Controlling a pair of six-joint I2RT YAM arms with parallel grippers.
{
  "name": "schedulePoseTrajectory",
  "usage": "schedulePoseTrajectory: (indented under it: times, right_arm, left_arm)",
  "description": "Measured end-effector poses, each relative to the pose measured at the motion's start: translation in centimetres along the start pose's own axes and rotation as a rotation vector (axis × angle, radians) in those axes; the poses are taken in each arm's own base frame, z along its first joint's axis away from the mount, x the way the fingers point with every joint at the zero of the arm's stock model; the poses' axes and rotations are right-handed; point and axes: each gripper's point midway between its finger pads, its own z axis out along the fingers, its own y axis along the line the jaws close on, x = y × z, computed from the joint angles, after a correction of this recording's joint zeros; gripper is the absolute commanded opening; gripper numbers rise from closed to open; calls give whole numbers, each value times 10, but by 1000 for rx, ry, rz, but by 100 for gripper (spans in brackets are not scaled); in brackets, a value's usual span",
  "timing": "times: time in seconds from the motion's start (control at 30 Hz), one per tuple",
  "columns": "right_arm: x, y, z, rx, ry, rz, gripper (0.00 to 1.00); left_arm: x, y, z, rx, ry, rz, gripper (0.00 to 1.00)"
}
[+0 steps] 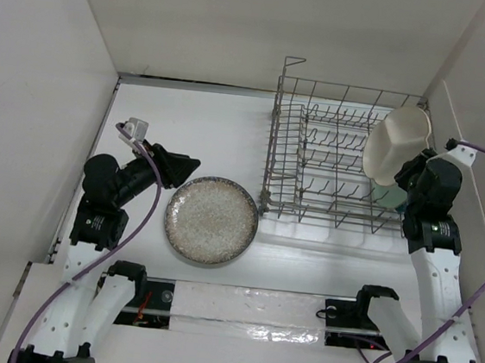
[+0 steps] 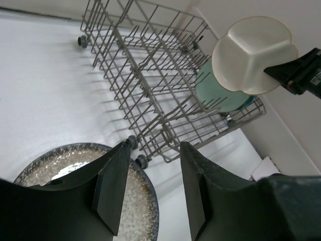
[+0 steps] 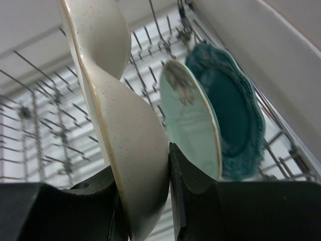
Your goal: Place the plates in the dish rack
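Note:
The grey wire dish rack [image 1: 332,156] stands at the back right. My right gripper [image 1: 410,175] is shut on the cream compartment plate [image 1: 394,144], holding it on edge above the rack's right end [image 3: 125,150]. The mint green plate [image 3: 193,120] and the dark teal scalloped plate [image 3: 235,115] stand upright in the rack just right of it. The speckled grey-beige plate [image 1: 211,220] lies flat on the table left of the rack. My left gripper [image 1: 187,169] is open and empty, high above that plate's far left rim [image 2: 135,211].
White walls enclose the table on the left, back and right. The rack's raised wire handle [image 1: 291,63] stands at its back left corner. The rack's small wheels [image 2: 142,161] sit next to the speckled plate's rim.

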Motion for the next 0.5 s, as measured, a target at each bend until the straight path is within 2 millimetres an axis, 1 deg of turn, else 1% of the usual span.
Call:
schedulePoseTrajectory:
  times: [0.07, 0.17, 0.23, 0.37, 0.5]
  right_arm:
    - [11, -10, -1, 42, 51, -54, 0]
    - [26, -21, -4, 79, 120, -119, 0]
    - [32, -26, -5, 97, 156, -154, 0]
    - [35, -29, -5, 119, 205, -210, 0]
    - [30, -19, 3, 111, 223, -267, 0]
  left_arm:
    - [11, 7, 3, -24, 27, 7, 40]
    - [27, 19, 5, -66, 65, 15, 40]
    - [33, 23, 5, -84, 84, 18, 40]
    - [36, 26, 5, -103, 89, 41, 40]
    - [36, 26, 5, -102, 90, 51, 40]
